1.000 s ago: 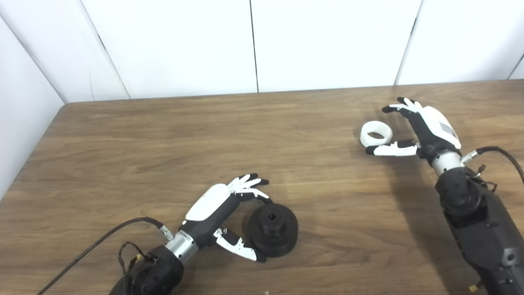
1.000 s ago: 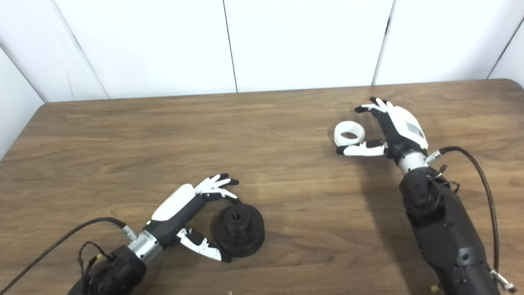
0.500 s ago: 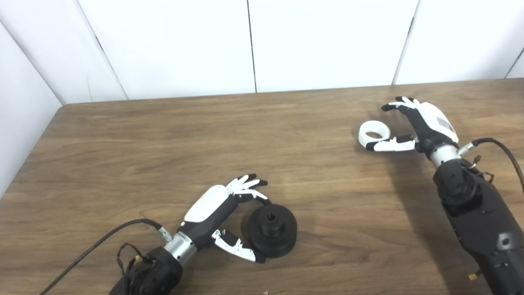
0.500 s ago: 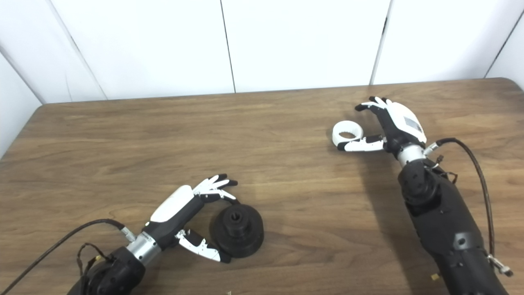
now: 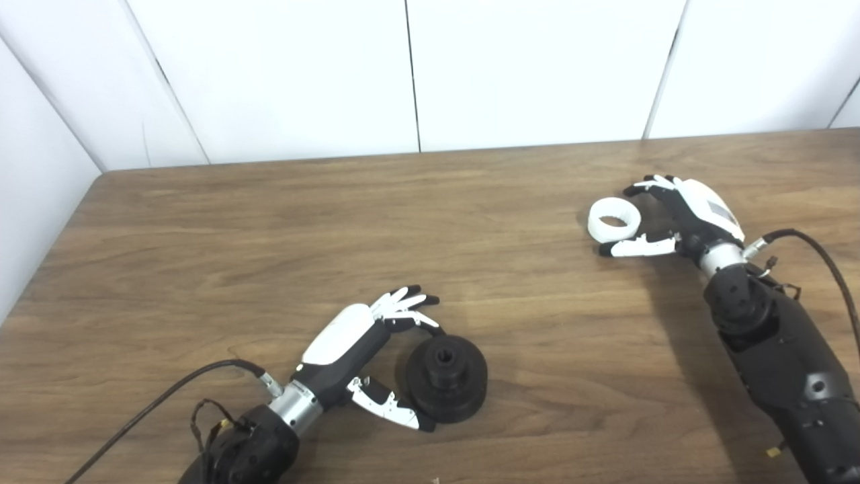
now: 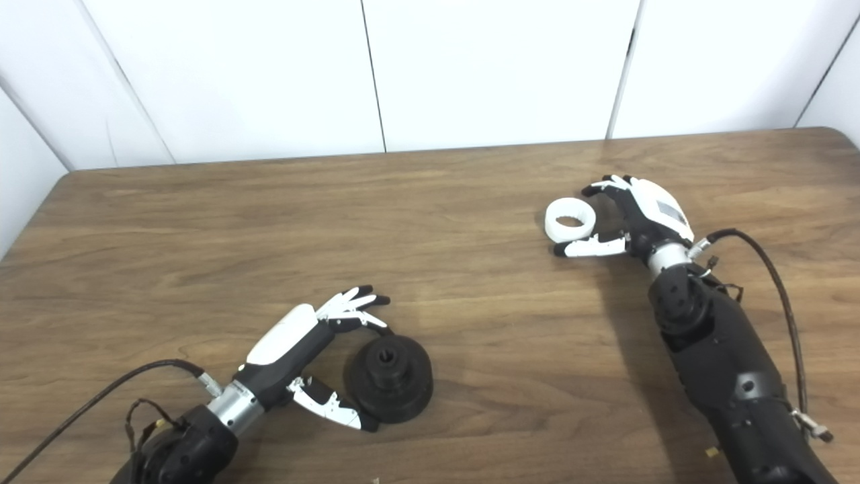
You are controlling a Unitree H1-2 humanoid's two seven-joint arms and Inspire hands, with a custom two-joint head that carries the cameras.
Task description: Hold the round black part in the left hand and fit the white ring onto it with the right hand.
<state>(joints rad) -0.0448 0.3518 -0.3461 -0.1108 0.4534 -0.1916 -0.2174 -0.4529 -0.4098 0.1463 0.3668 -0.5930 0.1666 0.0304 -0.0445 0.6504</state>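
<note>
The round black part lies flat on the wooden table near the front, its centre hole facing up. My left hand is partly closed around its left side, fingers behind it and thumb in front, close to or touching its rim. The white ring lies flat on the table at the right. My right hand is open just right of the ring, fingers curved over its far side and thumb by its near side. I cannot tell whether it touches the ring.
White wall panels stand along the table's far edge and left side. Black cables trail from both wrists over the table.
My right hand has come down lower and closer around the white ring, fingers about as open as before. The left hand and black part have not moved. The camera shifted slightly.
</note>
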